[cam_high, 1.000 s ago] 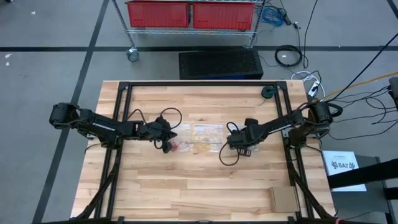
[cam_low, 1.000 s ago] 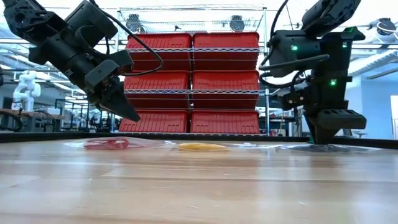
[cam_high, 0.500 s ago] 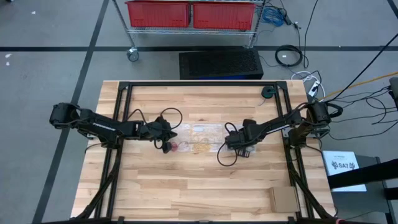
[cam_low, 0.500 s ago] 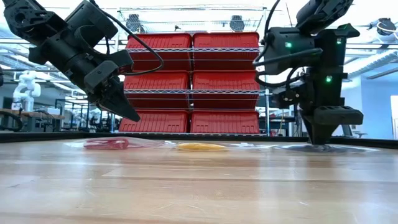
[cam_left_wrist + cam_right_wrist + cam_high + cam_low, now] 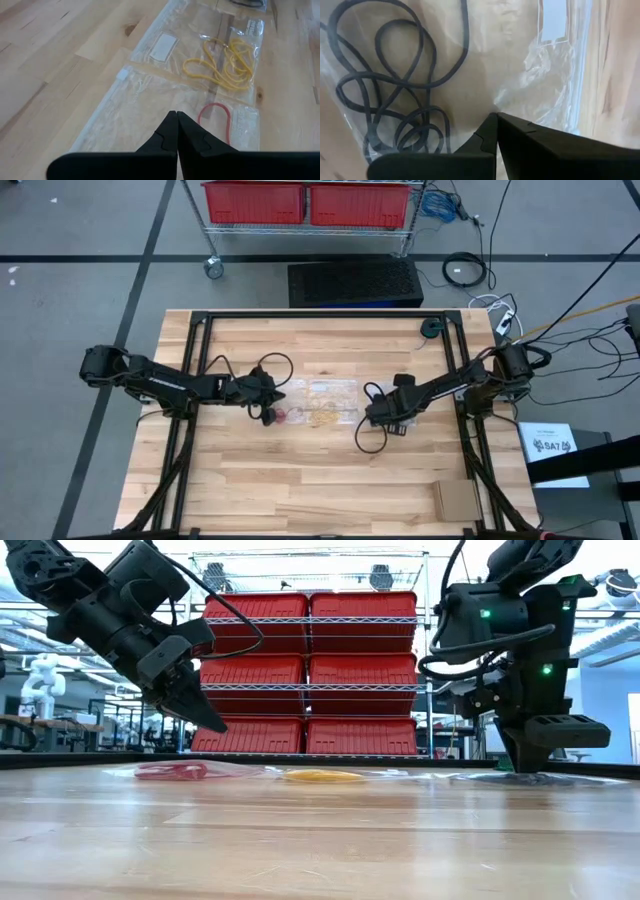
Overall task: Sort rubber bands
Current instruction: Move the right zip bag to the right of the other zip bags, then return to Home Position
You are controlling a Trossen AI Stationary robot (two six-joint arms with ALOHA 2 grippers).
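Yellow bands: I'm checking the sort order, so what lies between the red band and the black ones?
In the high view, the yellow rubber bands lie between the red band and the black ones, all in clear bags.

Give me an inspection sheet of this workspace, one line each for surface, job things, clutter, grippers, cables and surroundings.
Surface: wooden table, butcher-block top inside a black frame.
Job's things: red rubber bands, yellow rubber bands and black rubber bands, each colour lying in its own clear bag mid-table.
Clutter: cardboard piece at the near right corner.
Grippers: left gripper shut, raised over the red bag; right gripper shut, tip down at the black-band bag.
Cables: black arm cables loop over the table; more cables on the floor at right.
Surroundings: wire shelving with red bins behind the table.
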